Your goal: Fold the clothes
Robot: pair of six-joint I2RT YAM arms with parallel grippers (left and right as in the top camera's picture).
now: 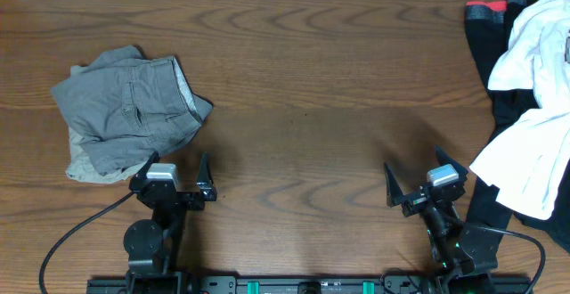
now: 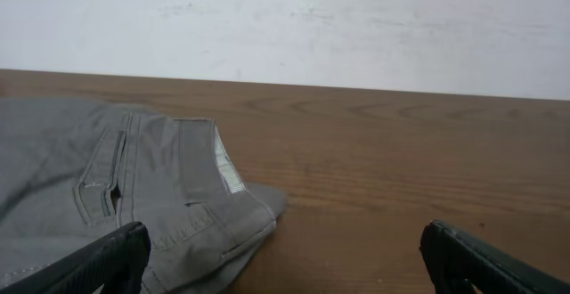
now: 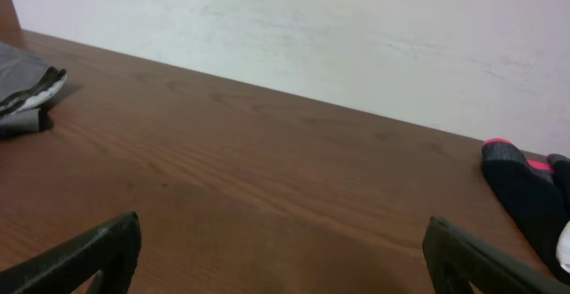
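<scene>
Grey shorts [image 1: 129,102] are lying in a loose, crumpled heap at the left side of the wooden table [image 1: 303,80], with the waistband and a back pocket facing up. They are resting on top of a khaki-beige pair [image 1: 82,162], whose edge is showing along the heap's lower left. Just beside the heap's near edge, the left gripper [image 1: 171,178] is standing released, jaws spread wide and grasping nothing. Its outer finger [image 2: 98,263] is overlapping the grey cloth in the wrist view, but contact cannot be confirmed. Right of centre, the right gripper [image 1: 417,178] is likewise standing wide apart and holding nothing, well apart from the shorts. At the far right edge, a white garment [image 1: 534,62] is lying heaped over a black garment with a red band [image 1: 488,11], both partly running out of frame.
</scene>
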